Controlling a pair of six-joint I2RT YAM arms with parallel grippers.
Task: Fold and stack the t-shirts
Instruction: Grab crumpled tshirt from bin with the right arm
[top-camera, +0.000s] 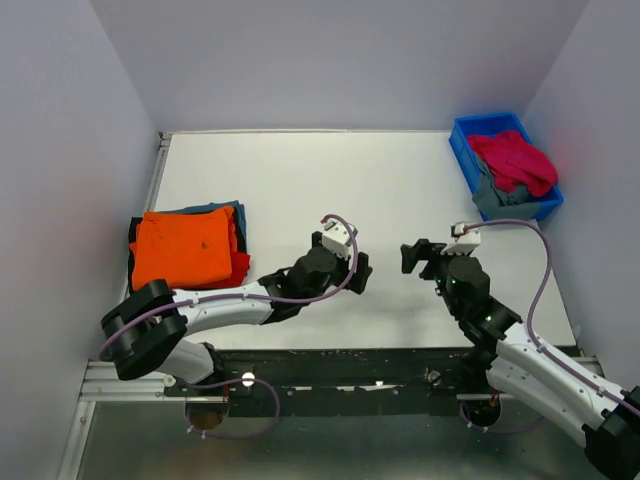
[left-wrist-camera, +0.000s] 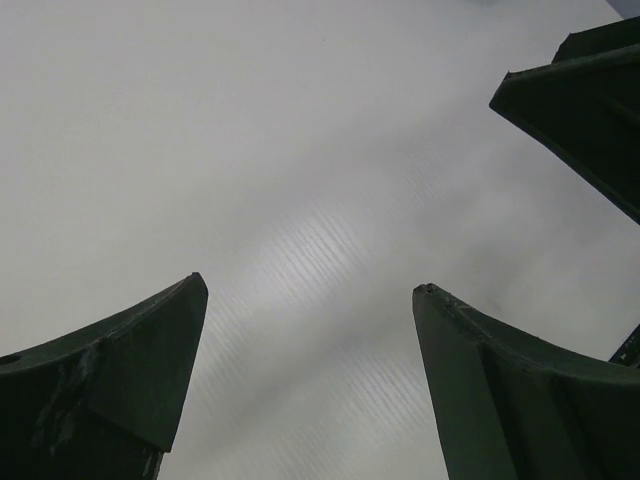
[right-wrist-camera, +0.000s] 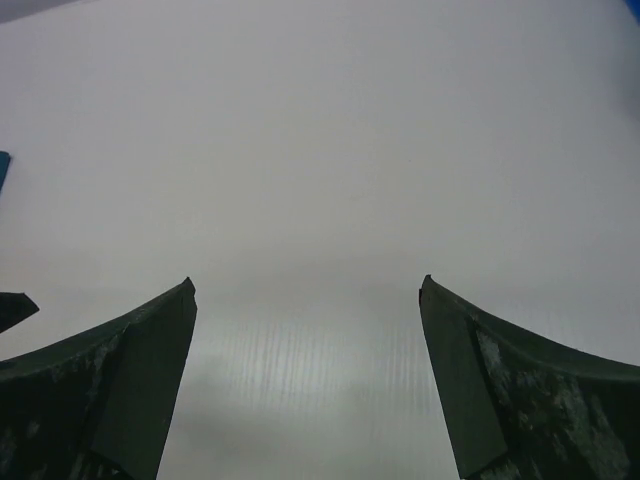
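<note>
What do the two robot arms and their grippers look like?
The left arm and right arm have white shells with black joints; a thin mauve cable loops along each. The left gripper and right gripper are black. Their fingers are dark, curved, tapering blades with pale scuffs.

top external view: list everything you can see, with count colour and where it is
orange t-shirt: one, orange, folded on top of the stack at the table's left
red t-shirt: one, red, in the stack, edge showing under the orange one
blue t-shirt: one, blue, in the stack, far edge showing
black t-shirt: one, black, in the stack, left edge showing
bin: one, blue, far right corner
crimson-pink t-shirt: one, crumpled in the bin
grey-blue t-shirt: one, in the bin, partly under the crimson-pink one
table: one, white
left gripper: one, black, open, empty, over mid-table
right gripper: one, black, open, empty, facing the left one
</note>
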